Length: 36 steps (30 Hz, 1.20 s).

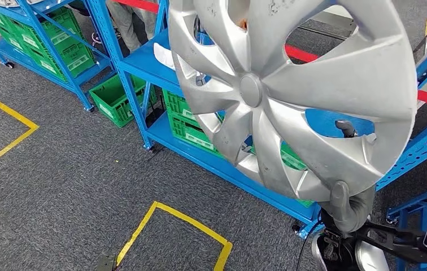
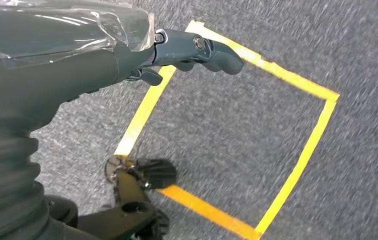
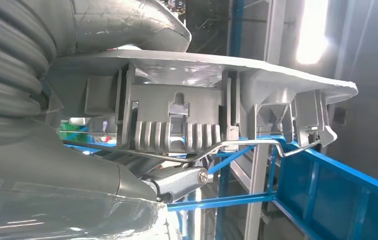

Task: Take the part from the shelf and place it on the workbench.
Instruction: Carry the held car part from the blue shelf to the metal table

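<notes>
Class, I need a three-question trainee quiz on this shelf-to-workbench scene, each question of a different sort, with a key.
1. True or false: the right hand grips the silver plastic wheel cover by its rim.
2. Which colour are the crates on the blue metal shelf? A red, B green, C grey.
3. Fill in: the left hand hangs over a square of ____ floor tape.

Key: 1 true; 2 B; 3 yellow.

Crate labels (image 1: 81, 61) — unreadable.
</notes>
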Each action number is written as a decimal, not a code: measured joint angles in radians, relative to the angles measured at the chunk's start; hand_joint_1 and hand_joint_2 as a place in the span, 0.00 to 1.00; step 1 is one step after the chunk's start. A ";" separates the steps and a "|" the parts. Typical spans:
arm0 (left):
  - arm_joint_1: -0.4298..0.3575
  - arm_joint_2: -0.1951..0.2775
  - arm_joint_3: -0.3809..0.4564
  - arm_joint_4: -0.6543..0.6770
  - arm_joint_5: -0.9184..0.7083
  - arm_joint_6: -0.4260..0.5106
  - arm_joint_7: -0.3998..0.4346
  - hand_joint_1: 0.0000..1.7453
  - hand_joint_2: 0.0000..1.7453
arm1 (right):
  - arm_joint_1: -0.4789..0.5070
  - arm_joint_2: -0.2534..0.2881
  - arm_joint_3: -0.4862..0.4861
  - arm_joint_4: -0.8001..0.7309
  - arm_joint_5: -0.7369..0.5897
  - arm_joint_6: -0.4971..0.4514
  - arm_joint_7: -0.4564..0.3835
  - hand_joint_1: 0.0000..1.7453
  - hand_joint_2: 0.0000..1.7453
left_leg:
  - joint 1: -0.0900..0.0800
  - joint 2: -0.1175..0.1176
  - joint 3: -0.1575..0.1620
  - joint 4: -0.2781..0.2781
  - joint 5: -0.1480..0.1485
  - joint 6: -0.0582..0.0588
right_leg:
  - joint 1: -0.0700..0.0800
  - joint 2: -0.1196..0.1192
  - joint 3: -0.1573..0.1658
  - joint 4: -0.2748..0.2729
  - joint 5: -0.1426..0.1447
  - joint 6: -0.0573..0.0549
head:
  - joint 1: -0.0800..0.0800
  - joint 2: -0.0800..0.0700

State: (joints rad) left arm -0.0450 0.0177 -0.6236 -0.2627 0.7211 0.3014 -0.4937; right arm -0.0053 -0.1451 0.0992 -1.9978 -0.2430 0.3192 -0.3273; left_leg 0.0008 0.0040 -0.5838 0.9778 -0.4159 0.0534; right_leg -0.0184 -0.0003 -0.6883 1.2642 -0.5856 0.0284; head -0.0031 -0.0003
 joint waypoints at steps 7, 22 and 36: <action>-0.002 -0.004 -0.002 0.000 -0.003 0.000 0.004 0.00 1.00 | 0.004 0.001 -0.003 0.003 0.004 -0.003 0.000 1.00 1.00 | -0.004 -0.002 -0.052 0.014 0.045 -0.025 | 0.006 0.001 0.209 -0.288 0.065 0.012 | 0.000 0.000; -0.006 -0.001 -0.002 0.003 -0.005 0.001 0.009 0.00 1.00 | 0.004 0.022 -0.004 0.003 0.010 -0.003 0.006 1.00 1.00 | 0.002 -0.008 0.103 0.017 -0.096 -0.041 | 0.008 -0.001 0.087 -0.283 0.186 -0.010 | 0.000 0.000; -0.009 -0.005 -0.002 0.003 -0.005 0.001 0.008 0.00 1.00 | 0.005 0.024 -0.006 0.003 0.012 -0.003 0.006 1.00 1.00 | -0.006 0.003 -0.059 -0.004 0.056 -0.010 | 0.004 -0.001 0.200 -0.228 0.067 0.025 | 0.002 0.000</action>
State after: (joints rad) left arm -0.0538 0.0129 -0.6260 -0.2598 0.7165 0.3025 -0.4852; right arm -0.0004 -0.1213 0.0930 -1.9951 -0.2307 0.3159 -0.3212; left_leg -0.0052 0.0069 -0.6424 0.9737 -0.3604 0.0431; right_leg -0.0148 -0.0016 -0.4878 1.0364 -0.5183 0.0533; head -0.0014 -0.0002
